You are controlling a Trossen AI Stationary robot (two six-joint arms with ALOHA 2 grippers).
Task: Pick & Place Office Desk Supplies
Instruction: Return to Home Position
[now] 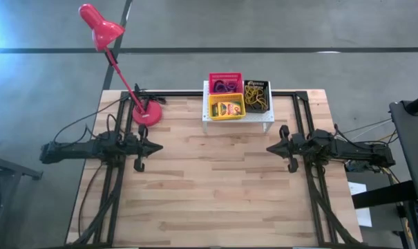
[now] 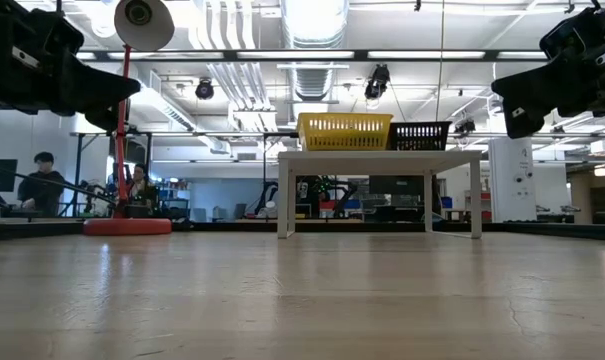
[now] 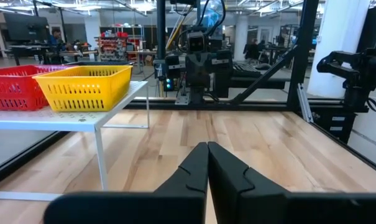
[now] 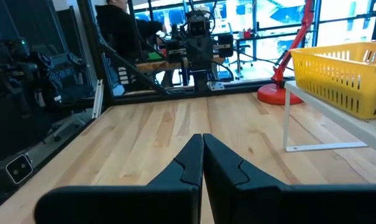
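Three mesh baskets stand on the white perforated shelf [image 1: 238, 116] at the table's far middle: a yellow basket [image 1: 226, 106] holding a crayon box, a pink-red basket [image 1: 225, 84] holding purple loops, and a black basket [image 1: 256, 95] holding yellow and dark loops. My left gripper [image 1: 157, 146] hovers level over the table's left side, shut and empty, its tips [image 3: 207, 149] pointing toward the right arm. My right gripper [image 1: 269, 148] hovers level over the right side, shut and empty, its tips [image 4: 202, 140] pointing toward the left arm.
A red desk lamp stands with its base [image 1: 147, 114] left of the shelf, its head [image 1: 100, 26] reaching beyond the far-left corner. Bare wooden table [image 1: 209, 187] lies between and in front of the arms. People sit in the room beyond.
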